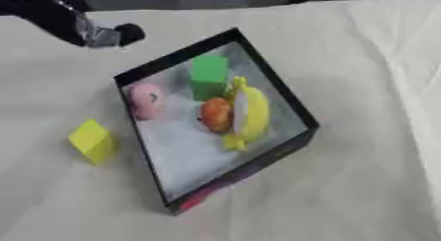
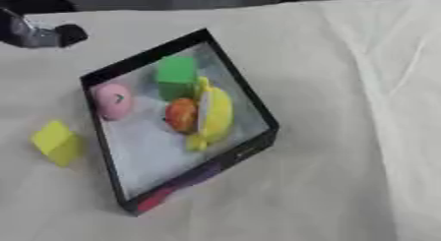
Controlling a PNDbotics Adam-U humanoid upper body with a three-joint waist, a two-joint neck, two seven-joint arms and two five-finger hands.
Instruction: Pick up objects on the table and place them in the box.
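One yellow block (image 1: pixel 92 141) remains on the worktop, just left of the box (image 1: pixel 289 101). Left hand (image 1: pixel 99 33), grip unreadable, should descend squarely over it

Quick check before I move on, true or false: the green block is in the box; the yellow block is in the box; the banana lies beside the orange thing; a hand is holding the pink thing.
1. The green block is in the box. True.
2. The yellow block is in the box. False: it sits on the table, left of the box.
3. The banana lies beside the orange thing. True.
4. A hand is holding the pink thing. False: it lies in the box; the left hand is at the upper left.
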